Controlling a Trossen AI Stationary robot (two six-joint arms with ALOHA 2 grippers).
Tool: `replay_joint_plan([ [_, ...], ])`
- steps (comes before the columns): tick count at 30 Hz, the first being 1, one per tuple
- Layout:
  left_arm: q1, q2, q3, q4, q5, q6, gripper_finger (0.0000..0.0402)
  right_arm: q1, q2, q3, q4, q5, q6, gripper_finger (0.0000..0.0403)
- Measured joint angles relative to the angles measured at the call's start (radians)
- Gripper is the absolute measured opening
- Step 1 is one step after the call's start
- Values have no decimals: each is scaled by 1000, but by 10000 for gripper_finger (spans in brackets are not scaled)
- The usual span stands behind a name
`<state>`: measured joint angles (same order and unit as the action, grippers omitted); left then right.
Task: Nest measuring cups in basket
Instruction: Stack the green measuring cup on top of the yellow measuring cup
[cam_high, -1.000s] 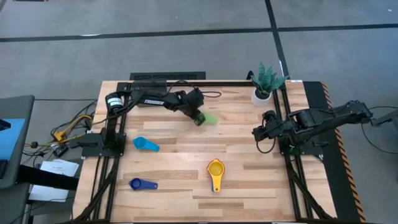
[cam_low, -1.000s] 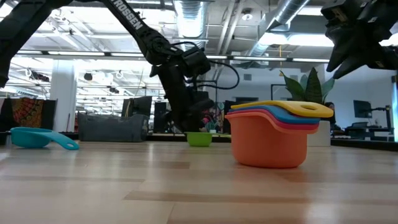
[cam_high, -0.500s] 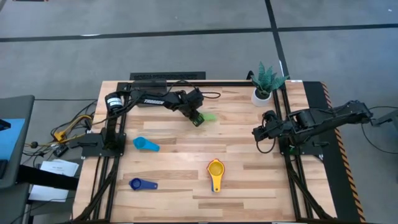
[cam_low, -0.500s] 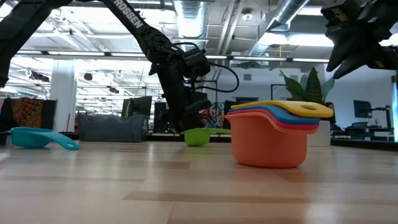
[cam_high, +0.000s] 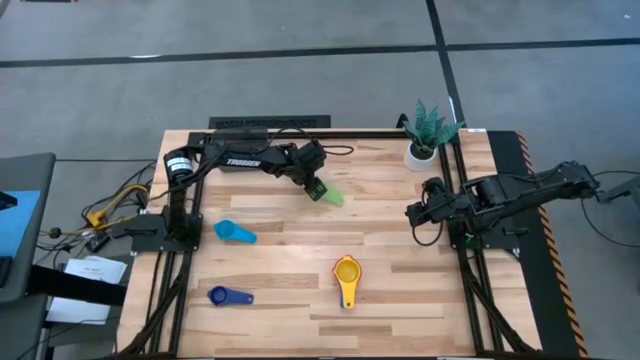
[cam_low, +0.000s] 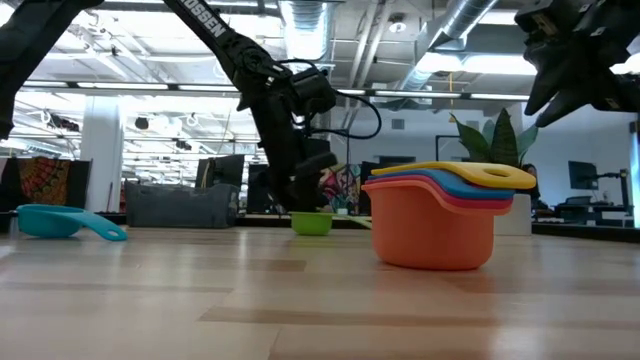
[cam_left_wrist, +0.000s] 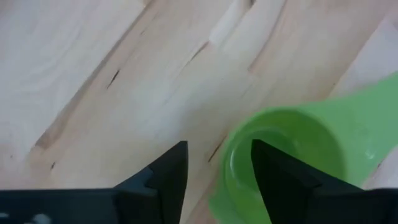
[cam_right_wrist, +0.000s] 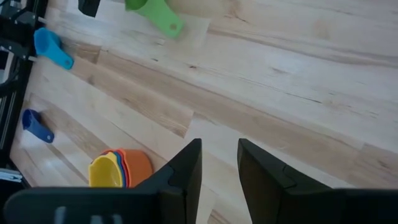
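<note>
A green measuring cup (cam_high: 330, 195) rests on its base on the table's far middle, with its handle pointing toward the near right. My left gripper (cam_high: 316, 190) stands open over it, pointing down. In the left wrist view one finger (cam_left_wrist: 277, 177) is over the bowl (cam_left_wrist: 292, 152) and the other finger (cam_left_wrist: 168, 174) is outside the rim. A nest of cups (cam_high: 346, 272), yellow inside and orange outside, stands near the table's middle front. My right gripper (cam_right_wrist: 219, 168) hangs open at the right with nothing between its fingers. A grey basket stands at the table's far left. My left gripper comes at the green cup from above, with its fingers on either side of the bowl's rim (cam_left_wrist: 227, 158). Whether either finger touches the rim, I cannot tell. The cup stands upright on the table.
A light blue cup (cam_high: 234, 232) and a dark blue cup (cam_high: 228, 296) lie on the table's left half. A white pot with a green plant (cam_high: 424, 135) stands at the far right corner. Bare wood lies between the nest and the green cup.
The green cup has shifted a little toward the table's left, together with my left gripper. Its handle has swung toward the near right. The cup sits flat on the table.
</note>
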<state>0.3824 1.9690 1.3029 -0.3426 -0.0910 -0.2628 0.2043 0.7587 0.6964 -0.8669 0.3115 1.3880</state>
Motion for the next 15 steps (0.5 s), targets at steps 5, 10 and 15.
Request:
replay_joint_plan([
  [5, 0, 0, 0, 1, 5, 59, 166, 5, 0, 0, 1, 0, 8, 127],
  [10, 0, 0, 0, 2, 59, 114, 128, 5, 0, 0, 1, 1, 8, 129],
  [15, 0, 0, 0, 2, 87, 127, 50, 5, 0, 0, 1, 2, 2, 126],
])
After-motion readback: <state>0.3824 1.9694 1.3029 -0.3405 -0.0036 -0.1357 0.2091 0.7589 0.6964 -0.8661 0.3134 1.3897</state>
